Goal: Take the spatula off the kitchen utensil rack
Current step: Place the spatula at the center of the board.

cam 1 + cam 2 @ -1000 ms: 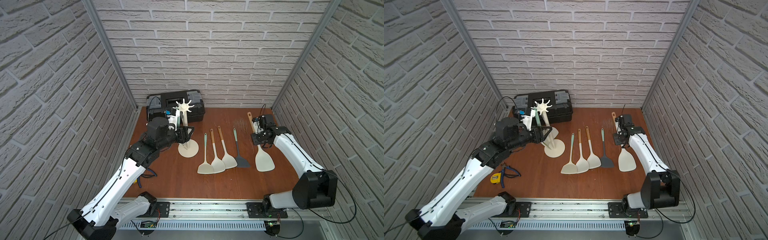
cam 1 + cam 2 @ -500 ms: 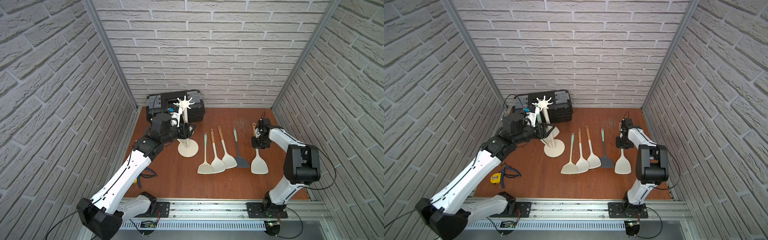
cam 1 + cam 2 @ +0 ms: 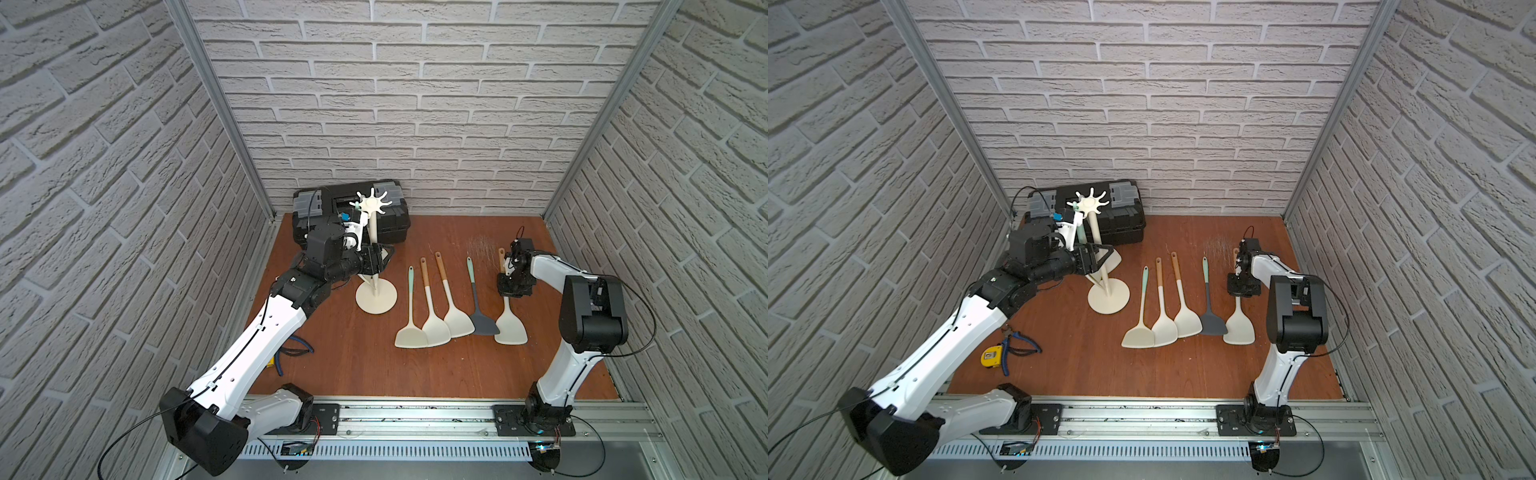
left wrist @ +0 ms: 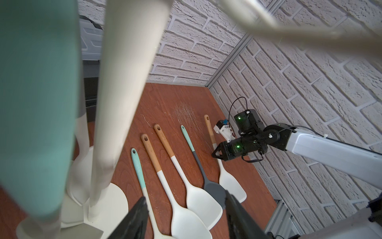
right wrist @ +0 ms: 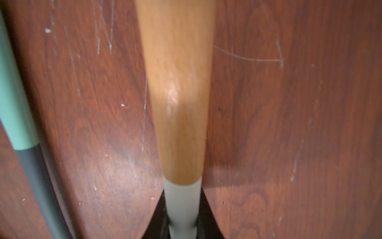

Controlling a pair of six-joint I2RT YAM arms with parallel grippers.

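Two spatulas hang from rack (image 3: 373, 230) crown, teal handle beside pole. My left gripper (image 4: 184, 194) half open, empty, near pole. My right gripper (image 3: 513, 291) clamped on wood-handled spatula (image 5: 179, 103), well apart from rack. Risks: I pinch pole instead; sideways pull snags crown, tips rack.

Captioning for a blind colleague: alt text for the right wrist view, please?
Close-up of a wooden-handled spatula, its cream neck gripped between two dark fingers, over a scratched reddish-brown table. A teal-and-grey spatula handle runs alongside.
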